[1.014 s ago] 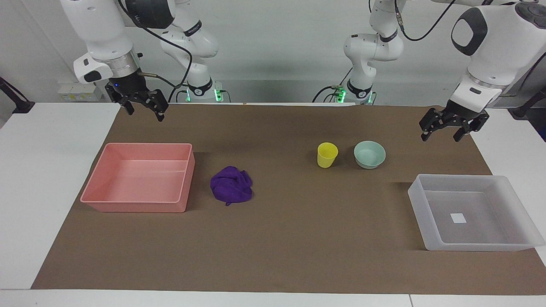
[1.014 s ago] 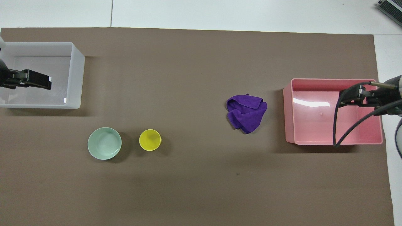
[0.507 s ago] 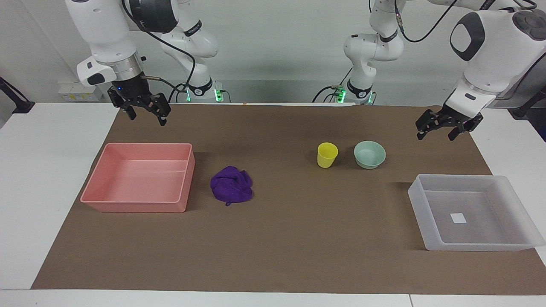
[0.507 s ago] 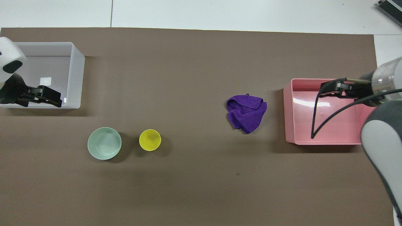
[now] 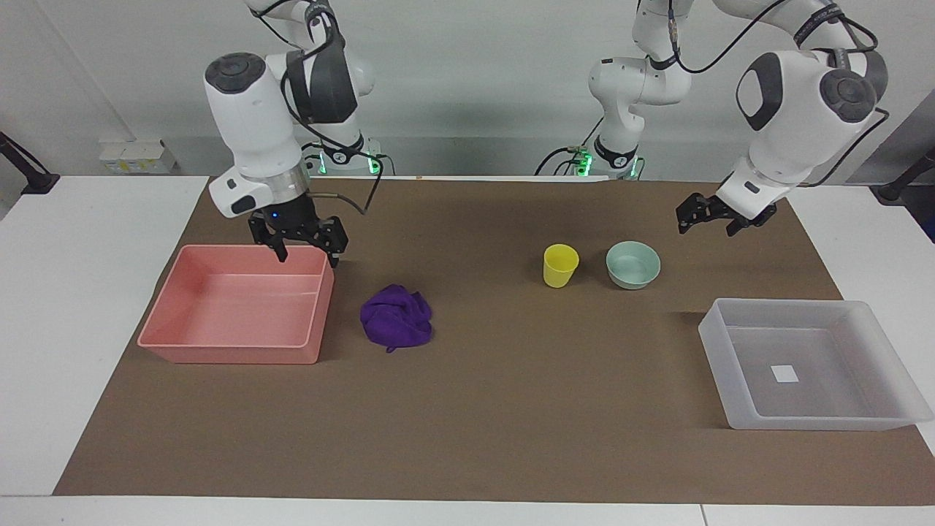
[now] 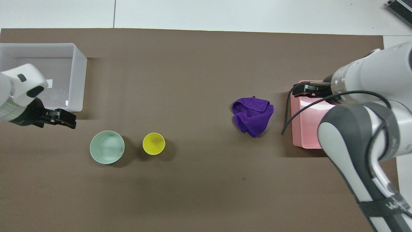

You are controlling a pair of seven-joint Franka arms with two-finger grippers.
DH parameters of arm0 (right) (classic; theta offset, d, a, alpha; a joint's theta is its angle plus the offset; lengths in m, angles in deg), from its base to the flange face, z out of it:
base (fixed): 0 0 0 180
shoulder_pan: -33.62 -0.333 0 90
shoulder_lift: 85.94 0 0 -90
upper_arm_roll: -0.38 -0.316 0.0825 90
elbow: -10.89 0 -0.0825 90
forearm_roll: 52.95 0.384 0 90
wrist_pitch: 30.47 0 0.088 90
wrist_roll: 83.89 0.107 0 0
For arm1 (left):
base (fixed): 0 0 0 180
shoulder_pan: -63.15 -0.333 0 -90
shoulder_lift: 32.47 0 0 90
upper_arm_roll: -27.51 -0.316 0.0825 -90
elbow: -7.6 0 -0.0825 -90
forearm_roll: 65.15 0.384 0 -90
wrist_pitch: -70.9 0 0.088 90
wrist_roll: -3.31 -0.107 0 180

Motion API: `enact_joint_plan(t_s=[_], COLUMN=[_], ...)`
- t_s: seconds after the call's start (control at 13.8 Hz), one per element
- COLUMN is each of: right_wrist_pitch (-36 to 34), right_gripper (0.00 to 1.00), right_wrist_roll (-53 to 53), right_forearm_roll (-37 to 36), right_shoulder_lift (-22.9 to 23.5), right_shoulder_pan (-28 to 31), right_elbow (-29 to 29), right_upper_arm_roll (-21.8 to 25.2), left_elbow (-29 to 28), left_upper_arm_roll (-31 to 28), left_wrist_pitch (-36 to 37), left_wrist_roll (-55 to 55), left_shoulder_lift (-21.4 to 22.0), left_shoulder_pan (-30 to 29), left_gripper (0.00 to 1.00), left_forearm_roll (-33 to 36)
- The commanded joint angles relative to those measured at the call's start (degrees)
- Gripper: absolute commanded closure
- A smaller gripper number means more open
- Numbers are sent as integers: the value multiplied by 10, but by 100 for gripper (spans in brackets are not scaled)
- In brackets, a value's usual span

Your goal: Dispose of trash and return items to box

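Note:
The trash, a crumpled purple cloth [image 5: 397,316] [image 6: 252,116], lies on the brown mat beside the pink tray. A yellow cup [image 5: 560,264] [image 6: 154,143] and a mint-green bowl [image 5: 632,264] [image 6: 107,147] stand side by side toward the left arm's end. The box [image 5: 818,422] [image 6: 79,80], translucent with a white sticker inside, holds nothing. My right gripper [image 5: 307,256] [image 6: 296,91] hangs open over the pink tray's corner closest to the cloth. Over the mat, between bowl and box, my left gripper [image 5: 707,228] [image 6: 69,120] is open and holds nothing.
A pink tray [image 5: 226,354] [image 6: 297,129] with nothing in it sits at the right arm's end of the mat. The right arm's forearm covers much of it in the overhead view. White tabletop borders the mat.
Both arms swung inward and down. The right gripper went from the pink tray's far side to its edge by the cloth. The left gripper left the box and came toward the bowl.

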Motion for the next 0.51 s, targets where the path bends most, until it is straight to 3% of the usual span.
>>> enact_joint_plan(t_s=[0.0, 0.29, 0.36, 0.43], right_wrist_pitch=[96, 185, 211, 225], right_gripper=[0, 0, 0, 0], right_wrist_roll=[24, 24, 23, 27], right_forearm_roll=[-1, -1, -2, -2], right_shoulder_lift=[10, 31, 46, 58], right_shoulder_pan=[-21, -32, -39, -54], right_elbow=[75, 133, 139, 141], right_upper_arm_roll=[-2, -2, -2, -1], left_elbow=[-90, -92, -90, -86], left_upper_arm_roll=[-5, -5, -5, -5], left_wrist_pitch=[-91, -128, -129, -129], left_wrist_roll=[1, 6, 6, 6], left_shoulder_lift=[21, -54, -66, -72], left_shoulder_pan=[12, 7, 7, 7], left_gripper=[0, 0, 17, 48], left_forearm_roll=[-2, -2, -2, -2])
